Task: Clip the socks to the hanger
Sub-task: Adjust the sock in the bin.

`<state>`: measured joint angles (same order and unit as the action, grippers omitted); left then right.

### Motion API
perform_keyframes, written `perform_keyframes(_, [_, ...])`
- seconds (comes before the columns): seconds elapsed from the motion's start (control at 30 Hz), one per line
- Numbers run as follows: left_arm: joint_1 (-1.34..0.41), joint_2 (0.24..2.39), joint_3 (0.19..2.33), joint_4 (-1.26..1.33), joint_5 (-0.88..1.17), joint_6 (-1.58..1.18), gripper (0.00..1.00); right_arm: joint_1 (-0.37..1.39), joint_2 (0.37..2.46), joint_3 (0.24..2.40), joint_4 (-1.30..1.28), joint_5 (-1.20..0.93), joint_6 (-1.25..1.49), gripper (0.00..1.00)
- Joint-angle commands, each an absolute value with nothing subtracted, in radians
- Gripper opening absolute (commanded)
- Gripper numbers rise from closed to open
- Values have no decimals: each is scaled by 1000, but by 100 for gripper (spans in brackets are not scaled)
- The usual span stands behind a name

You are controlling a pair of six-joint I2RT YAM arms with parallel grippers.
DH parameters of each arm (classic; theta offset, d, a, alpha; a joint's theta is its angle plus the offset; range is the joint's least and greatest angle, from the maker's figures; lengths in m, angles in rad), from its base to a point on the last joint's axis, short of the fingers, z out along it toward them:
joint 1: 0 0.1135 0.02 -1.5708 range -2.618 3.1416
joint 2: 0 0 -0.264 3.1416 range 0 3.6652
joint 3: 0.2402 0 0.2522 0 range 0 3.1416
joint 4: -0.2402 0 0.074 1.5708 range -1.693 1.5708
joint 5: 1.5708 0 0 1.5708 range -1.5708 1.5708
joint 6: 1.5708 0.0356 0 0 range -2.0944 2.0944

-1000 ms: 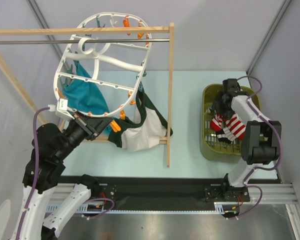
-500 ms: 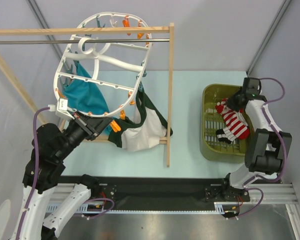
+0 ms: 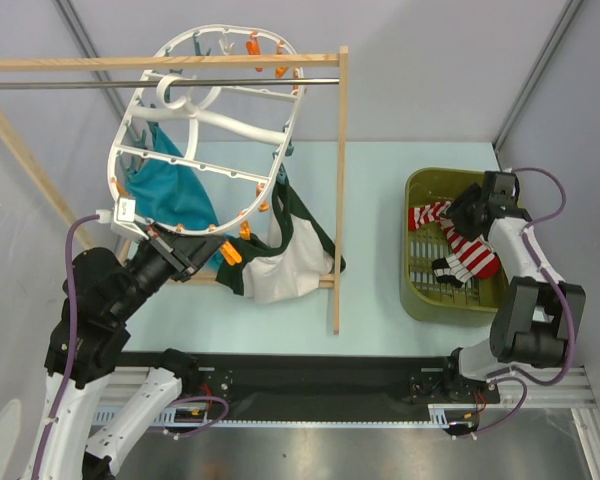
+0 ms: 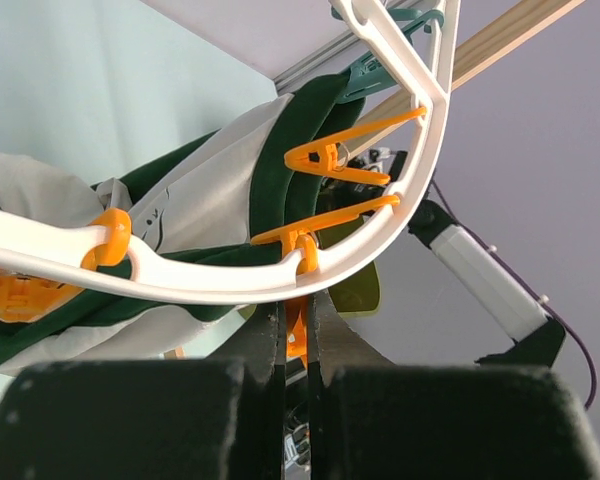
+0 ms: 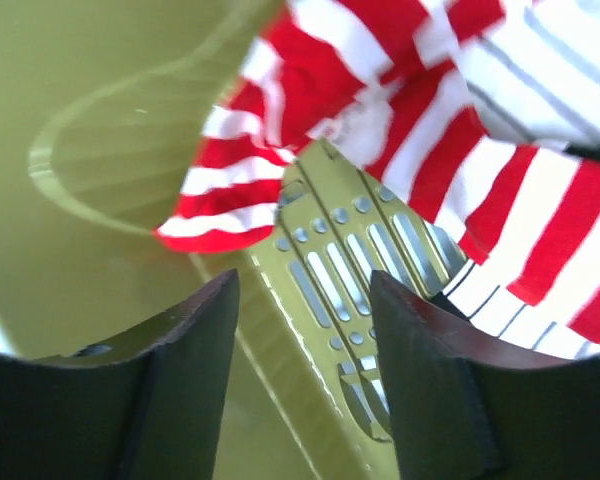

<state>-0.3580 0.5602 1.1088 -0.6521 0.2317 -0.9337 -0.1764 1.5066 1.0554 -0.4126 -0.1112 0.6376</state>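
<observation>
The white oval hanger hangs tilted from the rod, with orange and teal clips round its rim. My left gripper is shut on an orange clip at the hanger's lower rim. Red-and-white socks and a white sock with a black toe lie in the olive basket. One red-and-white sock stretches toward the basket's left wall. My right gripper stands open low inside the basket over its slotted floor. The socks lie just beyond its fingertips, and nothing is between them.
A wooden rack with a metal rod stands over the left half of the table. A teal cloth and a dark green-and-white garment hang from the hanger's clips. The basket sits at the right, near the wall.
My right gripper stayed part open near a red-and-white sock. It now sits higher, and that sock lies spread toward the basket's left wall. The left arm has not moved.
</observation>
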Motion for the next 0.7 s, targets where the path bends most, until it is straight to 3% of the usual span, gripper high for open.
perform_keyframes(0.0, [-360,560,1106,-603,255,-939,0,-161,1423,1135,-425,-25,514,59])
perform_keyframes(0.1, [-360,561,1104,-603,255,-937,0,-166,1462,1185,-405,-34,488,53])
perform_keyframes(0.33, [-360,557,1109,-604,241,-937,0,-216,1598,1223,-345,-64,580,62])
perform_keyframes(0.67, [-360,555,1091,-594,261,-933,0,-221,1765,1265,-275,12,597,61])
